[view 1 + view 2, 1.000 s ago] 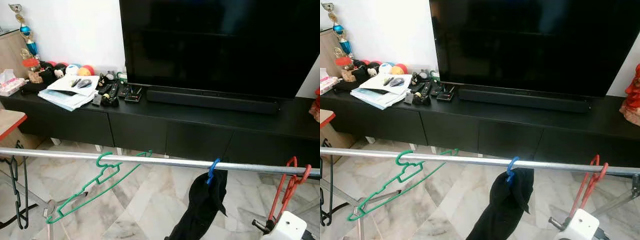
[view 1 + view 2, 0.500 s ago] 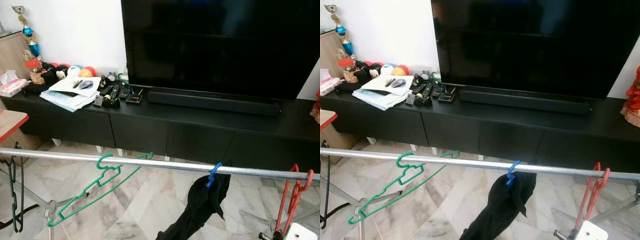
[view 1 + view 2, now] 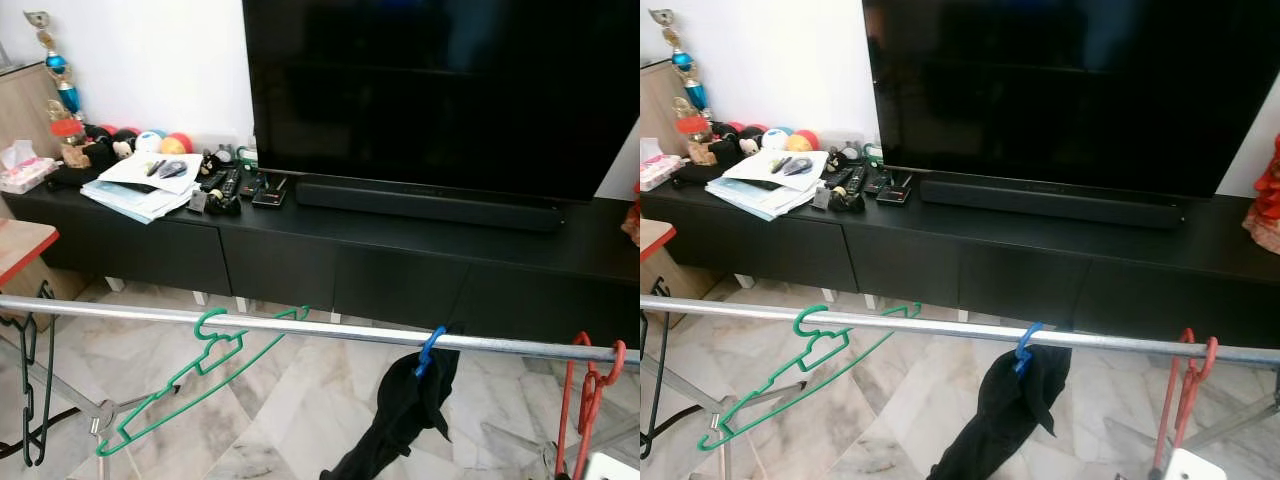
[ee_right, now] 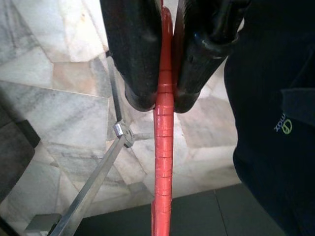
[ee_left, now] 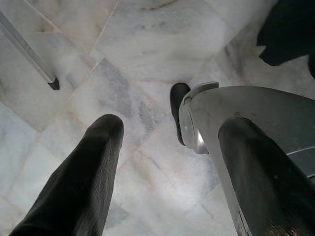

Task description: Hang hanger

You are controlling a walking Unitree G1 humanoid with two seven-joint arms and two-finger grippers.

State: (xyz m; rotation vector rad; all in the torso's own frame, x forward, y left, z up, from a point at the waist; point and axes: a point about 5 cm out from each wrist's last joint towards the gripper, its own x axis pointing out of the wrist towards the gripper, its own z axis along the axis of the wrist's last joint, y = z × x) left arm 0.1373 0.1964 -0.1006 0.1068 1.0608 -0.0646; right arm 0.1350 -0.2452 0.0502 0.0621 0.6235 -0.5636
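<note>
- The red hanger (image 3: 583,400) hangs with its hook over the metal rail (image 3: 300,325), at the rail's right end as the robot sees it.
- The right claw (image 4: 165,101) has its two black fingers (image 4: 133,54) pressed together on the red hanger's thin bar, pinching it between them.
- In the right wrist view the bar runs straight out from between the fingers, toward a grey metal leg of the rack (image 4: 98,182) and the marble floor (image 4: 49,64).
- The left claw (image 5: 170,162) is spread wide, holding nothing, and points down at the marble floor beside the robot's own grey body shell (image 5: 256,118).
- A green hanger (image 3: 185,375) hangs tilted from the rail, left of the middle.
- A blue hanger hook (image 3: 428,347) sits on the rail between the green and red hangers, with a black garment (image 3: 405,415) drooping from it.
- A dark hanger (image 3: 35,390) hangs at the rail's far left end.
- Behind the rail stands a long black TV cabinet (image 3: 300,260) with a large television (image 3: 440,90), a soundbar (image 3: 425,203), papers (image 3: 140,185), remotes (image 3: 222,185) and coloured balls (image 3: 160,142).
</note>
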